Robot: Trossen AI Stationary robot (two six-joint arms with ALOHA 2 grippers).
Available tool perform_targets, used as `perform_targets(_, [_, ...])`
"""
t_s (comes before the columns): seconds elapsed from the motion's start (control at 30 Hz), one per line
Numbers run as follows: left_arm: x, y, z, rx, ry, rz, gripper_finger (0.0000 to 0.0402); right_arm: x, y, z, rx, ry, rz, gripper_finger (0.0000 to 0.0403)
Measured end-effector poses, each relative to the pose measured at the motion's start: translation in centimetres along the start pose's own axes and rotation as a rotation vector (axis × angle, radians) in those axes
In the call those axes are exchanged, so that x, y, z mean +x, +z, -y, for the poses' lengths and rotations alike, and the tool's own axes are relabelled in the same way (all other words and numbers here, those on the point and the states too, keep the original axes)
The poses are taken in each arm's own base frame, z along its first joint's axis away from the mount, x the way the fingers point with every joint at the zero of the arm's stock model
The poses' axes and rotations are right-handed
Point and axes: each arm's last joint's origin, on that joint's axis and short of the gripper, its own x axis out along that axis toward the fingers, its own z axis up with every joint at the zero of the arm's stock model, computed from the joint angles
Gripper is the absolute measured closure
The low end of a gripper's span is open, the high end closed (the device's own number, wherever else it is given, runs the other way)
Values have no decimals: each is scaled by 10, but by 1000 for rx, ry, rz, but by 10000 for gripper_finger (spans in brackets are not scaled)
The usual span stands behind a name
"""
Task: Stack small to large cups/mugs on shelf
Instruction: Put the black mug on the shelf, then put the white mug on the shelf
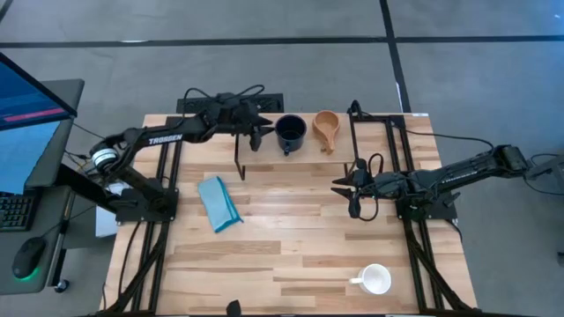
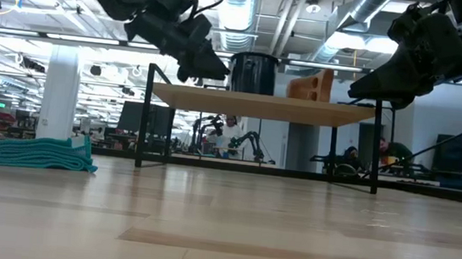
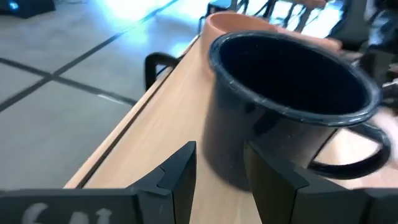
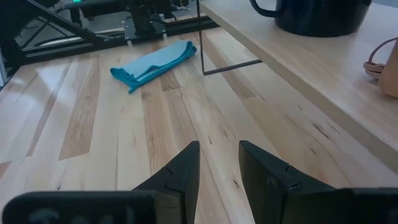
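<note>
While a white mug (image 1: pixel 376 280) is sitting alone on the surface's (image 1: pixel 291 246) near edge, the right hand (image 1: pixel 352 195) is hovering mid-surface, narrowly parted and empty. Farther back, the left hand (image 1: pixel 256 132) is hovering beside the dark mug (image 1: pixel 290 131) on the shelf (image 2: pixel 259 105), fingers narrowly parted, the tan cup (image 1: pixel 326 126) alongside.

Glossy speckled enamel coats the dark mug (image 3: pixel 280 106). The small cup (image 1: pixel 326 129) and shelf (image 4: pixel 323 93) look like matt pale wood; the tabletop (image 1: pixel 291 238) shines.
</note>
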Motion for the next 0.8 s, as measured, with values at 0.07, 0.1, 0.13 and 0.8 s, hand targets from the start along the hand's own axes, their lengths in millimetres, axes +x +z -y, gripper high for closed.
perform_targets(0.07, [0,0,-1,11,34,-38,275,0,0,0,0,0,0,269])
perform_targets(0.1, [-1,0,-1,11,50,-58,275,0,0,0,0,0,0,269])
perform_targets(0.13, [-1,0,-2,14,64,-71,275,0,0,0,-1,0,-1,269])
perform_targets(0.8, [-83,36,18,120,88,33,275,0,1,0,3,1,6,269])
